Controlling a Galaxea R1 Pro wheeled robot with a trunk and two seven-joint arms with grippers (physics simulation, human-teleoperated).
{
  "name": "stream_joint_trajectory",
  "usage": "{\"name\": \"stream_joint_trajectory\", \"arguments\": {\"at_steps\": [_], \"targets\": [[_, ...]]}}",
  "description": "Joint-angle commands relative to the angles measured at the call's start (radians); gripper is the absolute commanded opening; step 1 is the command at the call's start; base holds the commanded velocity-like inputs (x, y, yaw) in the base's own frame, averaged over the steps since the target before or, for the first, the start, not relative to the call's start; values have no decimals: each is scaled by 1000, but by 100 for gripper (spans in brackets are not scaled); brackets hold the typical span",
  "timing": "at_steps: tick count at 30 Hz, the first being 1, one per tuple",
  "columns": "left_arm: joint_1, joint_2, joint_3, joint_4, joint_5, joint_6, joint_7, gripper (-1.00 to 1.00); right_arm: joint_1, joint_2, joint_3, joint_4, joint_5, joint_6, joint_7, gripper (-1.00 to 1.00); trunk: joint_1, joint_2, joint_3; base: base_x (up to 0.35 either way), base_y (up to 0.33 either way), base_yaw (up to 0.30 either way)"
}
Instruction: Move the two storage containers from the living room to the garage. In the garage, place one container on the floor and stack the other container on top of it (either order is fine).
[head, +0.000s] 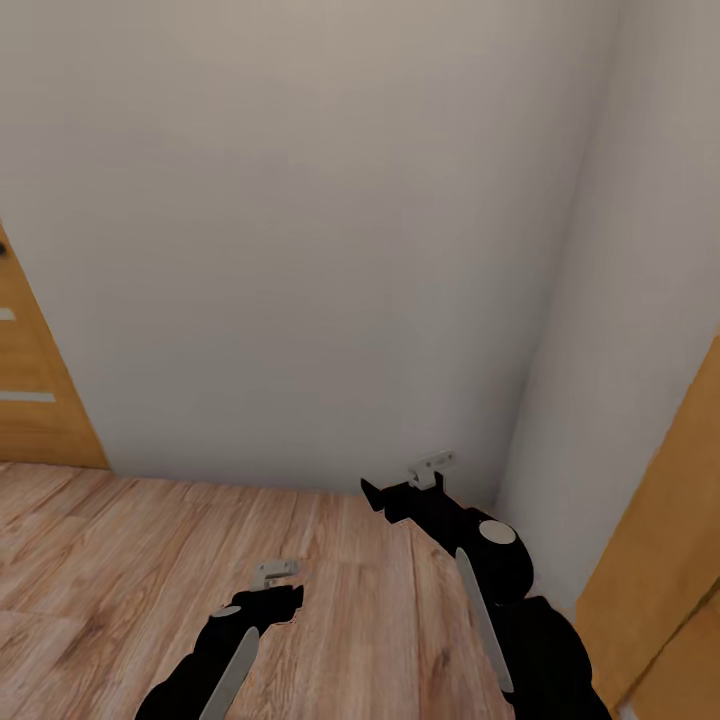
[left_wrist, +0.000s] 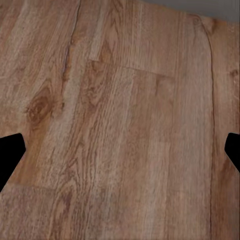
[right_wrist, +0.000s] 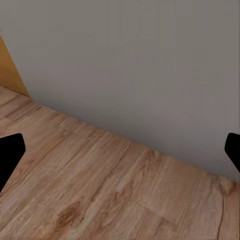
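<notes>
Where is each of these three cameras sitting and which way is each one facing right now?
Head view: from the robot's head, looking forward and down into a room corner, with white wall, wood plank floor, wooden doors at both edges, both black arms, left pincer, right pincer.
Left wrist view: on the left arm, facing the plank floor; dark fingertips at both edges.
Right wrist view: on the right arm, facing the wall's base; dark fingertips at both edges.
Shared: all show the same plank floor.

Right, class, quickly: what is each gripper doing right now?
Left gripper: open, holding nothing, over the wood floor.
Right gripper: open, holding nothing, near the white wall.
</notes>
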Motion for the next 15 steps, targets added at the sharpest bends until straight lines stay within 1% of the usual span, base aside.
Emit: {"name": "stream_joint_trajectory", "arguments": {"at_steps": [1, 6, 15], "targets": [[0, 0, 0, 0, 0, 0, 0, 100, 0, 0, 0, 0, 0, 0, 0, 100, 0, 0, 0, 337, 0, 282], [0, 0, 1, 0, 0, 0, 0, 100, 0, 0, 1, 0, 0, 0, 0, 100, 0, 0, 0, 337, 28, 287], [0, 0, 1, 0, 0, 0, 0, 100, 0, 0, 1, 0, 0, 0, 0, 100, 0, 0, 0, 337, 120, 289]]}}
